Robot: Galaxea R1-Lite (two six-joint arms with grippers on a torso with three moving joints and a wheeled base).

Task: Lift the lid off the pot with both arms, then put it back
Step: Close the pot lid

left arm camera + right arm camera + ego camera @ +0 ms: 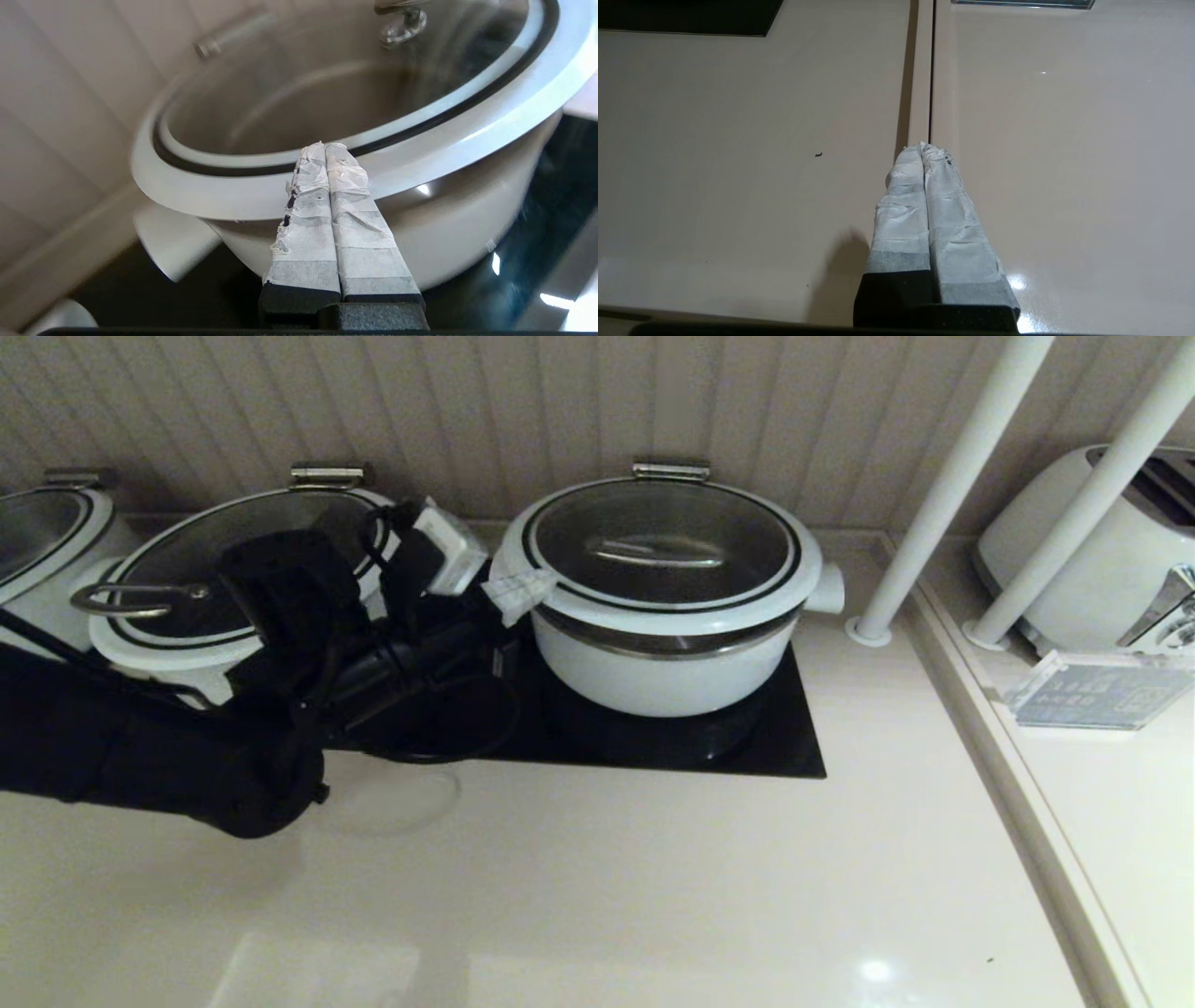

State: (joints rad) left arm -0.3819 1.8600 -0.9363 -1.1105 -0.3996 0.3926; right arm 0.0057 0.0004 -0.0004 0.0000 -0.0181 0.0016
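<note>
**Lid tilted up, only my left pincer at the pot**

Head view: the pot [665,663] stands on the black cooktop [794,737] at centre frame, with the lid [661,553] raised at its front edge, loop handle upward. My left pincer [519,595] reaches in from the left of the frame, its pale tips at the lid's left rim. A wider pot with its own glass lid [187,579] sits at upper left, a toaster [1102,551] at far right. My right arm does not appear here.

Left wrist view: my left pincer [324,148] is pressed closed, fingers together, with nothing between them. Its tips lie against the lid's white rim [420,154], mid-frame, above the pot wall; whether they press on it I cannot tell.

Right wrist view: my right pincer [923,148] is closed too, hanging over the bare cream tabletop [738,140], away from the pot.

I judge the task barely begun: the lid is only partly raised, the right arm must join, and the return remains.
</note>
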